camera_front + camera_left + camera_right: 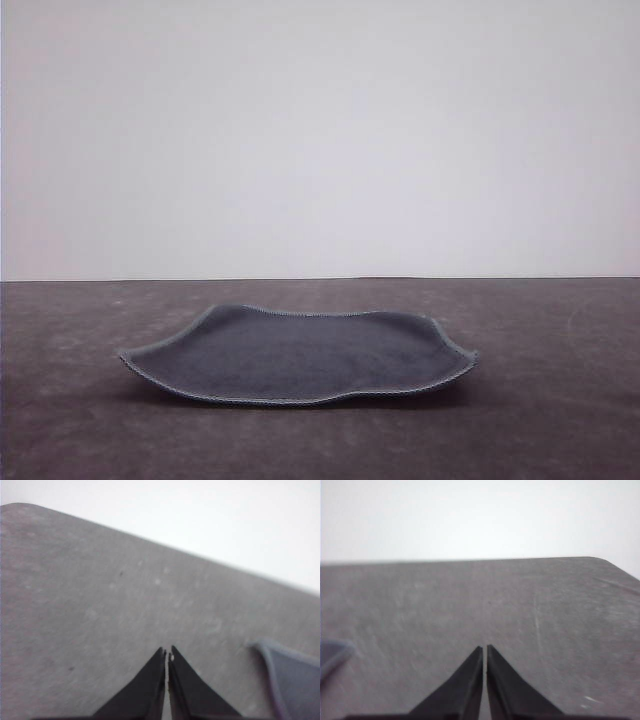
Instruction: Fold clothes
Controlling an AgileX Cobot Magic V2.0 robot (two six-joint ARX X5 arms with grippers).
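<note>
The grey-blue fleecy cloth lies unfolded on the tabletop; the left end effector and right end effector hover clenched, empty.

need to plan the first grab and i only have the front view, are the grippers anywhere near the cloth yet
Observer: Not on it. The left gripper hangs over bare table, with a corner of the cloth off to one side in its wrist view.
Operator: is it open
Observer: No, its jaws are together, with nothing between them.
Operator: and the right one
Observer: The right gripper is shut too, over bare table; a bit of the cloth's edge shows at the border of its wrist view.
</note>
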